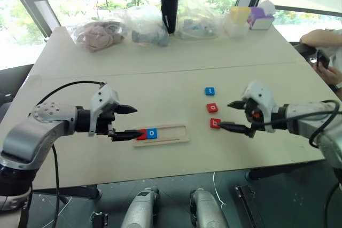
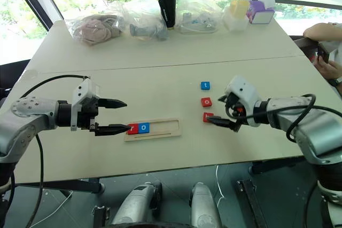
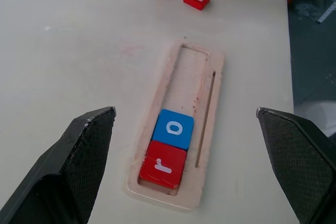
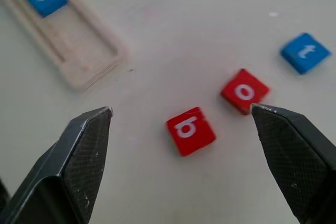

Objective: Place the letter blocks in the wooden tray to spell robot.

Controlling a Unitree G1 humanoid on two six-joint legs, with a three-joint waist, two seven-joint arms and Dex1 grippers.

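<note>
The wooden tray (image 1: 173, 133) lies near the table's front, with a red r block (image 3: 163, 164) and a blue o block (image 3: 174, 128) at its left end. Right of the tray, loose on the table, lie a red b block (image 1: 215, 123), a red o block (image 1: 212, 108) and a blue t block (image 1: 210, 91). My left gripper (image 1: 126, 123) hangs open at the tray's left end, its lower finger by the r block. My right gripper (image 1: 233, 115) is open just right of the b block, with nothing between its fingers.
Along the table's far edge stand plastic bags (image 1: 99, 34), a black tumbler (image 1: 169, 8) and small containers (image 1: 239, 15). A person's arm (image 1: 320, 38) shows at the right edge. The tray's right part is bare.
</note>
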